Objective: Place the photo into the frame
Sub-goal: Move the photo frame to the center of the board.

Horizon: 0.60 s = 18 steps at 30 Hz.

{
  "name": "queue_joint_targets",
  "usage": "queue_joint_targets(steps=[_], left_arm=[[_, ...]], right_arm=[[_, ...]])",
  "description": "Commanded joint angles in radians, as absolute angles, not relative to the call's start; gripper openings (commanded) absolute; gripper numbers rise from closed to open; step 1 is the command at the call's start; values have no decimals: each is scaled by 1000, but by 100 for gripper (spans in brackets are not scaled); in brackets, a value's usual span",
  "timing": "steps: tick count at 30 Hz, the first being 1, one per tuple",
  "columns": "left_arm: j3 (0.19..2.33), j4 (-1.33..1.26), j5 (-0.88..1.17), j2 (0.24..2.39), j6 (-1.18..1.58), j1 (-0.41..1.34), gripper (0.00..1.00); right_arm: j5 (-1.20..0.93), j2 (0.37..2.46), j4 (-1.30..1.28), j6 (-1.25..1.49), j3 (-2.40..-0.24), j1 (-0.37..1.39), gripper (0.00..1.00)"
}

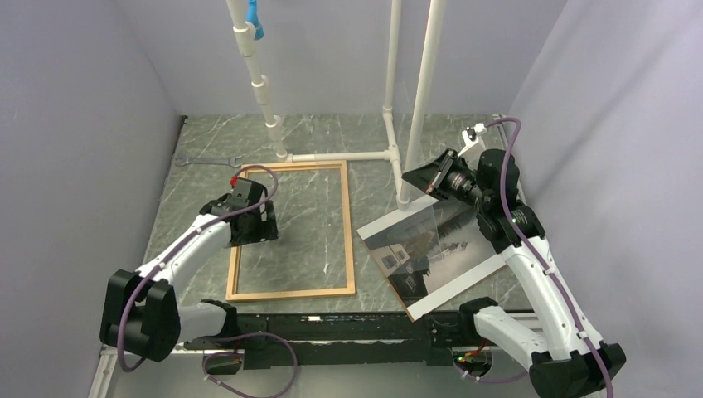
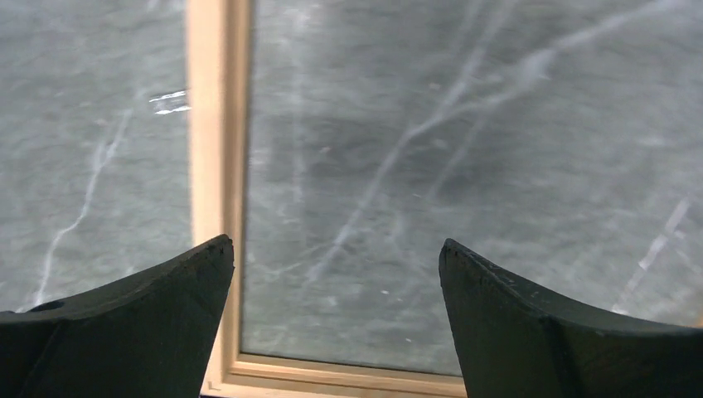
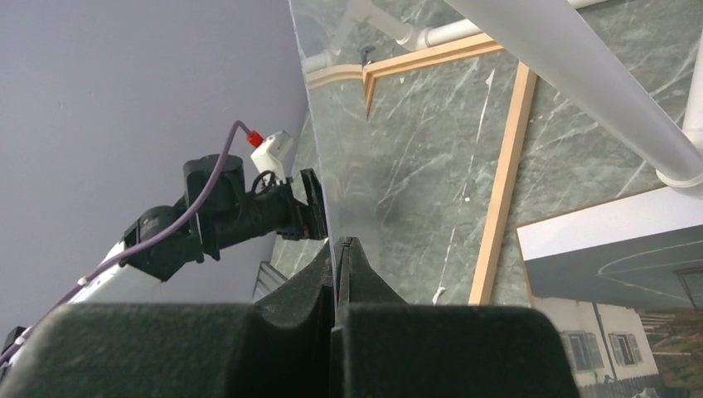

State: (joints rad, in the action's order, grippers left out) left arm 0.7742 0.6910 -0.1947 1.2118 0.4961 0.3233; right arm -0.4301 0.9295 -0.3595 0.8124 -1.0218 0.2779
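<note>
The frame [image 1: 348, 224] of light wooden strips lies flat on the marble table, left of centre. My left gripper [image 1: 255, 235] hovers open and empty over its left strip; the strip and a corner [image 2: 217, 124] show between the open fingers [image 2: 336, 253]. The photo [image 1: 435, 249] lies face up at the right on a brown backing panel [image 1: 390, 283]. My right gripper [image 1: 410, 177] is shut on the edge of a clear sheet [image 3: 319, 149], held tilted above the photo [image 3: 613, 274]. The frame also shows in the right wrist view [image 3: 501, 182].
A white pipe structure [image 1: 398, 99] stands behind the frame, with a foot pipe [image 1: 340, 156] along the frame's far edge. A grey wrench [image 1: 207, 160] lies at the back left. Purple walls close in on both sides.
</note>
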Motion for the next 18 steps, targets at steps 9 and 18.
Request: queue_joint_targets(steps=[9, 18], left_arm=[[743, 626, -171, 1287, 517, 47, 96], [742, 546, 27, 1405, 465, 28, 86]], right_arm=[[-411, 896, -306, 872, -953, 295, 0], [-406, 900, -311, 874, -961, 298, 0]])
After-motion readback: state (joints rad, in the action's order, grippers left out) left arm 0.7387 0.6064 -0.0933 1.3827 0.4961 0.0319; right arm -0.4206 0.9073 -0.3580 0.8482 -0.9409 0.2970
